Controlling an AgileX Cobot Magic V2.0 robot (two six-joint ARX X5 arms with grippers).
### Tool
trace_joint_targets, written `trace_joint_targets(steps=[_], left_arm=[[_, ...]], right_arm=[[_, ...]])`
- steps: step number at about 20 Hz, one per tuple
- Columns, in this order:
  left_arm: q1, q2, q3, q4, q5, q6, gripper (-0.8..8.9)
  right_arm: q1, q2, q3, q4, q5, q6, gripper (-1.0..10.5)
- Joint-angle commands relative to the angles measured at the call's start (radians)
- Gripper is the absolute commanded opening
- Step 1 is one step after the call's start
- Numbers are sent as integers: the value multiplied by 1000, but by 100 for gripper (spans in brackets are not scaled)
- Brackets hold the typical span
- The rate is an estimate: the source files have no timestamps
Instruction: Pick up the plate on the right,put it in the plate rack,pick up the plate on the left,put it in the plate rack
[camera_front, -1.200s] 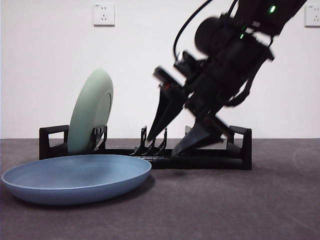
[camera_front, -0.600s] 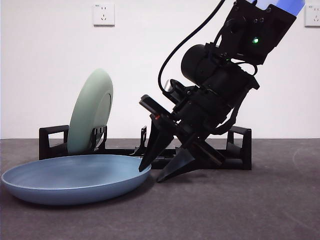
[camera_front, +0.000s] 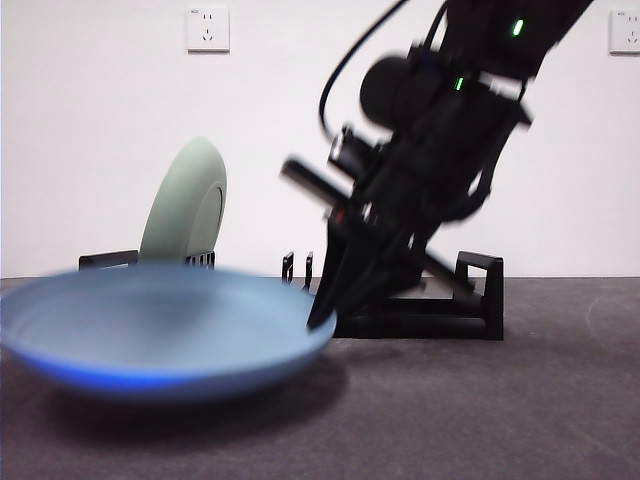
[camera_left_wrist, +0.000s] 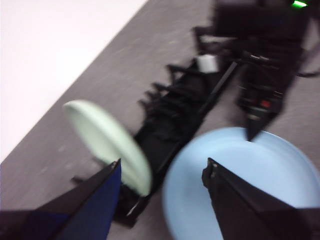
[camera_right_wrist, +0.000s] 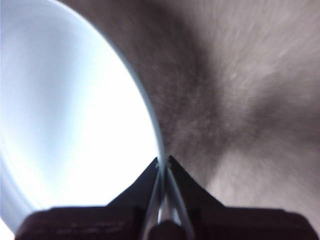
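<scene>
The right gripper (camera_front: 322, 312) has its fingers pinched on the rim of the blue plate (camera_front: 160, 335), one finger inside the rim and one outside, as the right wrist view shows (camera_right_wrist: 163, 167). In the front view the plate is blurred and looks to be off the table (camera_front: 500, 420), hanging tilted from that single edge grip. The green plate (camera_front: 185, 215) already stands upright in the plate rack (camera_front: 470, 300) near one end, so this looks like the second half of the job.

The left gripper (camera_left_wrist: 160, 172) waits above with its fingers spread, holding nothing, looking down on the rack and both plates.

To do this step well, the grip probably needs to stay firm, since a wide plate held at one point of its rim can swing or slip. Lifting smoothly should keep it from rocking. The plate must then be tipped further to standing on edge before it comes down, and lined up with a free slot between the prongs (camera_front: 297, 268), away from the green plate so the two do not knock. Its lower edge should settle in the rack's channel before the fingers let go.
</scene>
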Motion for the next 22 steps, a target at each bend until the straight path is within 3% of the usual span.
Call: trace_joint_targets(steps=[1,6,12,20,22], left_arm=[[-56,19,3,-3,24,5,283],[-246,142,3,-12,1,32,283],[-464,361,3,-52,-216,121,282],[-483,493,3,-32,-240,137,278],[-483,493,3,-14,-240,137,200]], right_arm=[[-9,-78,-2,-15,18,-17,-13],[-59,-228,-2,-61,23,-17,-13],[-121,-287,-2,-156,36,-35,-12],[-138,-343,-2,-269,35,-76,-12],[-138,-368,-2,-280,35,-76,-12]])
